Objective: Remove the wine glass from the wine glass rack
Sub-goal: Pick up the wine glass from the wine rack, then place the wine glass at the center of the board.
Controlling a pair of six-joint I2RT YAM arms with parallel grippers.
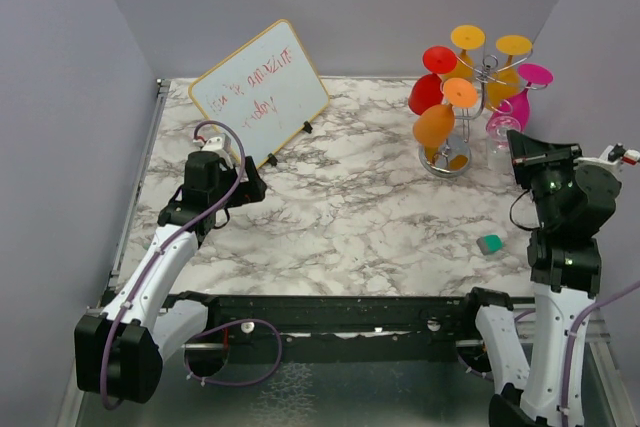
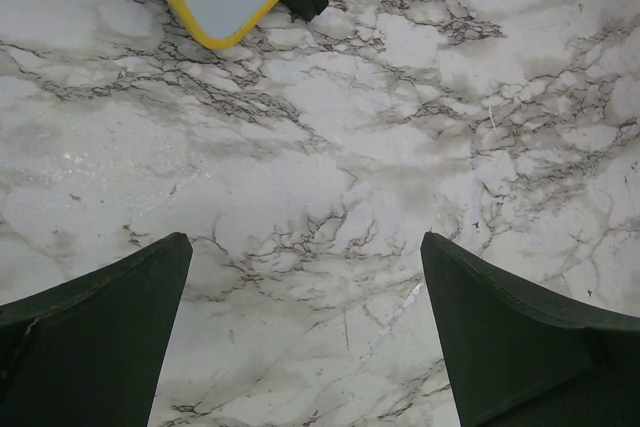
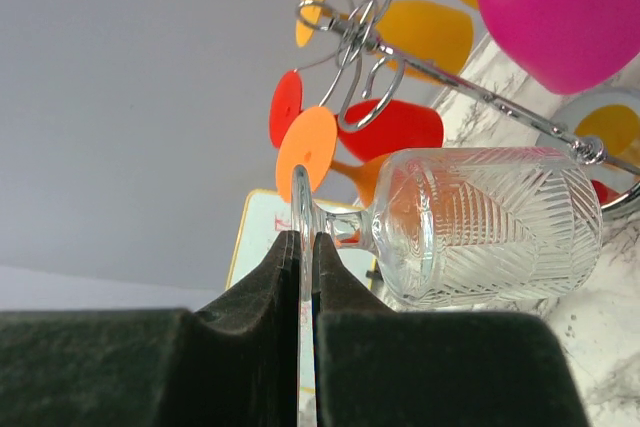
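Clear cut-pattern wine glass is in the right gripper. Both dark fingers are pinched tight on the thin edge of its round foot. Stem and bowl stick out sideways to the right in the wrist view, and the bowl is empty. The foot sits in the fingers and is apart from the scroll arms of the wine glass rack, which shows just behind and above the glass. From overhead the glass is faint, just right of the rack's mirrored base at the far right of the marble table. Cannot tell from that view whether the bowl touches the table.

Coloured glasses hang on the rack, feet up: red, orange, yellow and magenta. The magenta one is closest to the held glass.

Left gripper has its fingers spread wide with nothing between them. It hovers over bare marble near the lower corner of the yellow-framed whiteboard, well apart from the rack. The board has red scribble on it, not readable.

Small teal block lies on the table near the right arm.
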